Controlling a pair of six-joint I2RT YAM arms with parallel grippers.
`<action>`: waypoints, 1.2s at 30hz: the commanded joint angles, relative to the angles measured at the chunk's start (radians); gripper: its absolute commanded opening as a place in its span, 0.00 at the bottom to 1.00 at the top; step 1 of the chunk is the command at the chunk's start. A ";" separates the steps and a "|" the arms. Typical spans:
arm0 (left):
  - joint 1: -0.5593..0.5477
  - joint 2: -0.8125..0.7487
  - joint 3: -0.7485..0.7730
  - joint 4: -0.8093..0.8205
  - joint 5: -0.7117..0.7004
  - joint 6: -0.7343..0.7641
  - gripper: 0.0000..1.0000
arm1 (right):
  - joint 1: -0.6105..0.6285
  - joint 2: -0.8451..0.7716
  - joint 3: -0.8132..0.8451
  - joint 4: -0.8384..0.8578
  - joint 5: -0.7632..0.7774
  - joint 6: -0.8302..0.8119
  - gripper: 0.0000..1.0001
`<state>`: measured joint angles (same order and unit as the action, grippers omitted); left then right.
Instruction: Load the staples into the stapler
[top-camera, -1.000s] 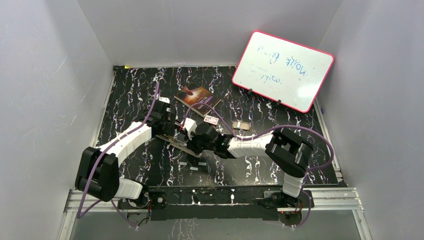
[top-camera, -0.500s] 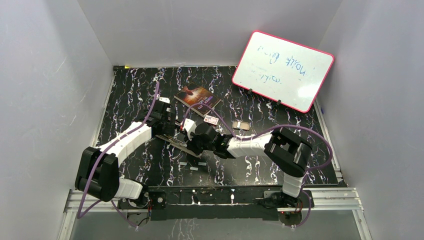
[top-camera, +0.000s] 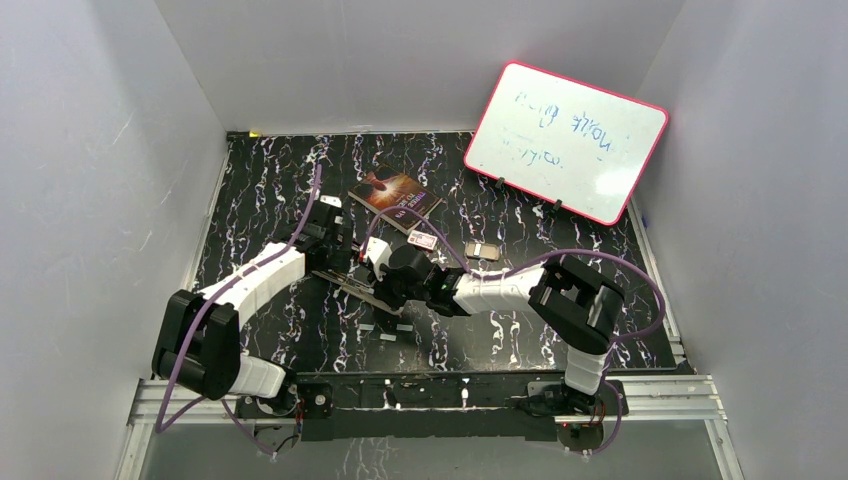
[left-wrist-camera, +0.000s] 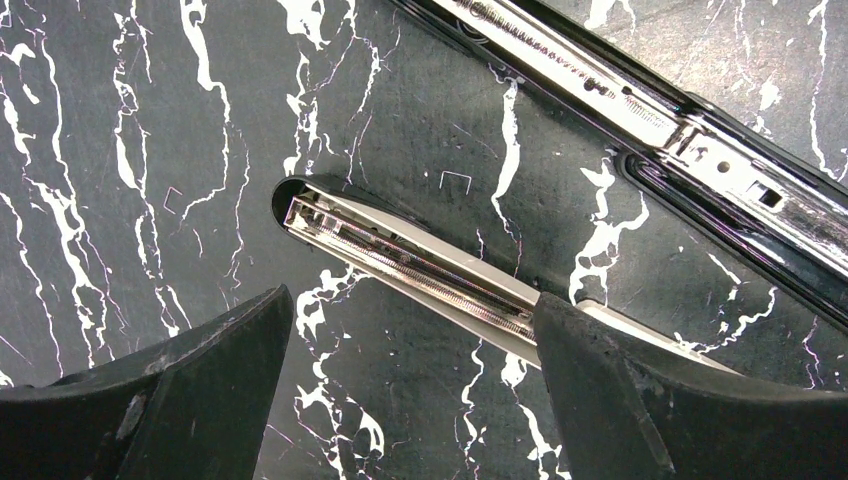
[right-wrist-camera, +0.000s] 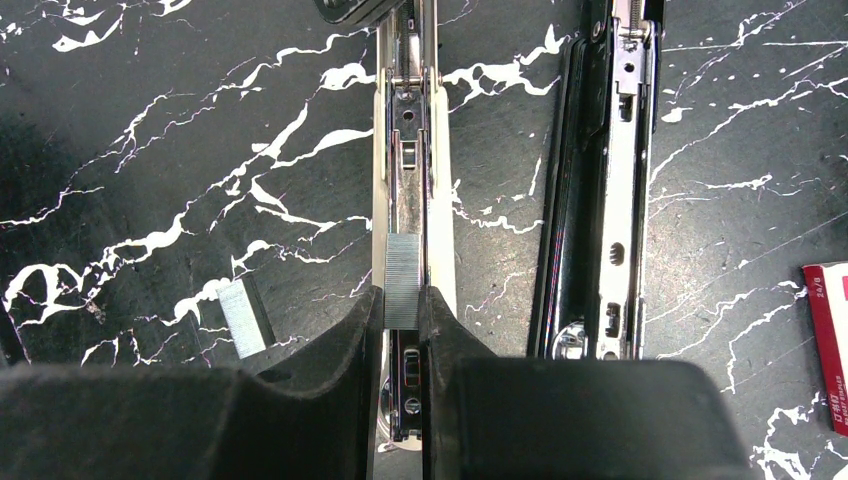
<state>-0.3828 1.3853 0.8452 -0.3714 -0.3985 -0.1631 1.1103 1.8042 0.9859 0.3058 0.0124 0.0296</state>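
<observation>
The stapler (top-camera: 350, 283) lies opened flat on the black marbled table. In the right wrist view its magazine channel (right-wrist-camera: 410, 150) runs straight up from my right gripper (right-wrist-camera: 403, 293), which is shut on a short grey strip of staples (right-wrist-camera: 403, 262) held directly over the channel. A second, black-and-chrome stapler lies parallel on the right. A second staple strip (right-wrist-camera: 245, 318) rests on the table to the left. My left gripper (left-wrist-camera: 412, 300) is open above the stapler's folded-back cover, and its right finger (left-wrist-camera: 680, 410) covers part of the rail.
The red-and-white staple box (top-camera: 423, 241) and its grey tray (top-camera: 483, 250) lie just behind the stapler. A book (top-camera: 395, 198) sits farther back. A pink-framed whiteboard (top-camera: 565, 140) leans at the back right. White walls enclose the table.
The left arm has shifted very slightly. The right gripper stays over the magazine with the strip in it.
</observation>
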 joint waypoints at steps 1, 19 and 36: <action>-0.013 -0.006 -0.011 -0.006 -0.002 0.012 0.89 | 0.004 -0.009 0.024 0.019 -0.009 -0.007 0.00; -0.019 0.006 -0.009 -0.005 -0.002 0.013 0.90 | 0.004 -0.042 -0.015 0.090 -0.005 0.000 0.00; -0.019 0.006 -0.008 -0.003 0.000 0.017 0.90 | 0.004 -0.056 -0.037 0.131 0.004 0.007 0.00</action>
<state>-0.3969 1.3872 0.8440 -0.3664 -0.3988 -0.1558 1.1103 1.7962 0.9573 0.3725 0.0013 0.0280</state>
